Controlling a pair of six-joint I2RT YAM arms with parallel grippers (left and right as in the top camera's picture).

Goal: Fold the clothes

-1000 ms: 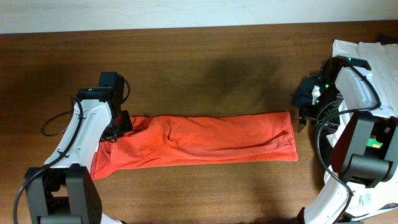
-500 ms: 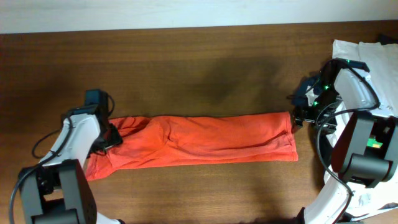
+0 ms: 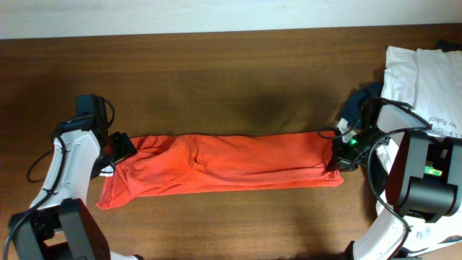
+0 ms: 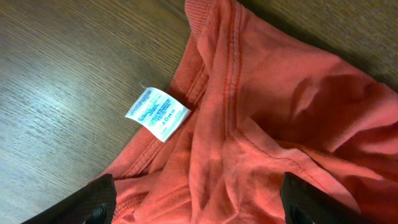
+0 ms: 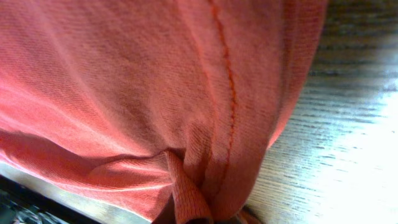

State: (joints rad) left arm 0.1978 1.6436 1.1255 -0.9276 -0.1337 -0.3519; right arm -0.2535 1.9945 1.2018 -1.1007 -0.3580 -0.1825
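The clothes are one orange-red T-shirt, folded into a long band across the table. Its collar end lies to the left. The left wrist view shows the collar and the white neck tag on the shirt. My left gripper stands open at that end, and its fingers straddle the rumpled cloth without pinching it. At the shirt's right end my right gripper is shut on the hem. There a fold of the shirt is bunched between the fingers.
A pile of white cloth lies at the table's back right, with a dark blue garment beside it. Brown wooden table surrounds the shirt.
My left gripper opened, let go of the collar end and drew back to the left. My right gripper came down onto the right hem and shut on it.
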